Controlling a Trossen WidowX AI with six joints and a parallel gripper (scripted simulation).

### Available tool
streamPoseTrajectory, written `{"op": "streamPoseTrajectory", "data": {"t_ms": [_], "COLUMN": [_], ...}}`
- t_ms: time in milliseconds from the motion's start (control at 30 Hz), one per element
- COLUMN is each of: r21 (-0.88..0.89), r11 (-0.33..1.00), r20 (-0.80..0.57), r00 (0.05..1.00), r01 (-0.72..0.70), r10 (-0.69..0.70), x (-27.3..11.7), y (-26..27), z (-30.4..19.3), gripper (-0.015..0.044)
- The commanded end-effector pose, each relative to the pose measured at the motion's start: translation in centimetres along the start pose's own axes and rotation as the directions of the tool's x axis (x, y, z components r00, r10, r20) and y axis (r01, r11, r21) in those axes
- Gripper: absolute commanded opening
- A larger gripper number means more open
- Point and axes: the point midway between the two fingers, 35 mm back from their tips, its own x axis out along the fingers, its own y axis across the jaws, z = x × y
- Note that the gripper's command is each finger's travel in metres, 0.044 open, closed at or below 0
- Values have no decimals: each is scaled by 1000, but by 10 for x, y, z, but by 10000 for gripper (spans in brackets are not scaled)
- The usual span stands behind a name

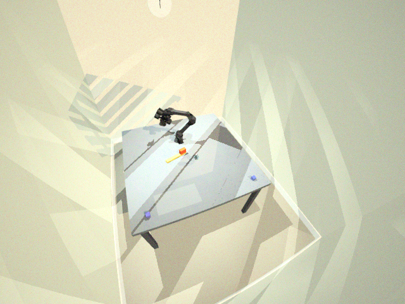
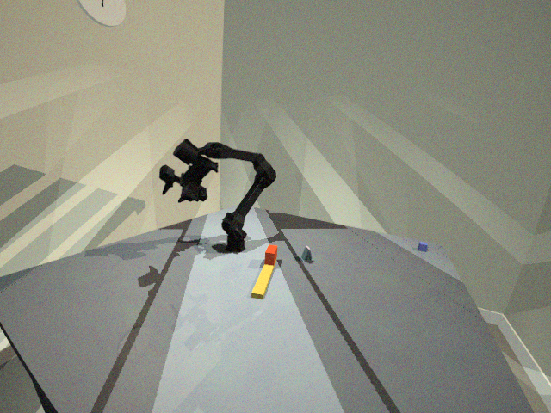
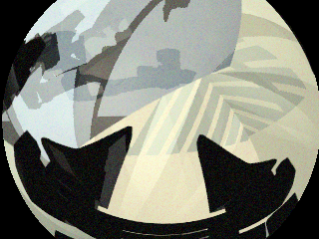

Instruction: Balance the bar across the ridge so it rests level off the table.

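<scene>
Well below the open hand (image 1: 164,120) (image 2: 176,193) (image 3: 165,136), the yellow bar (image 1: 176,158) (image 2: 263,281) lies.

A: Blocks?
B: Two blue cubes (image 1: 147,215) (image 1: 253,177) (image 2: 423,246), one orange block (image 1: 182,151) (image 2: 270,255).
A: Others?
B: One yellow bar (image 1: 174,158) (image 2: 263,282), one ridge (image 1: 196,157) (image 2: 306,255), one arm (image 1: 190,118) (image 2: 264,174), one table (image 1: 178,202) (image 2: 244,355) (image 3: 204,35), one wall clock (image 1: 159,9) (image 2: 107,12).
A: Table legs?
B: Two visible.

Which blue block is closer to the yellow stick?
The blue block near the table corner at the top view's bottom left; the other sits farther off, at the right.
</scene>
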Motion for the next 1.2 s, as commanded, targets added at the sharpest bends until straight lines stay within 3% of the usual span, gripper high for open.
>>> {"op": "streamPoseTrajectory", "data": {"t_ms": [0, 567, 1167], "r21": [53, 203, 293], "r11": [999, 978, 930], "r20": [70, 292, 478], "r00": [998, 956, 876], "r01": [9, -49, -222], "r10": [-13, -13, 59], "x": [-4, -25, -60], "y": [-7, -16, -4], "z": [19, 89, 157], "gripper": [315, 315, 315]}}
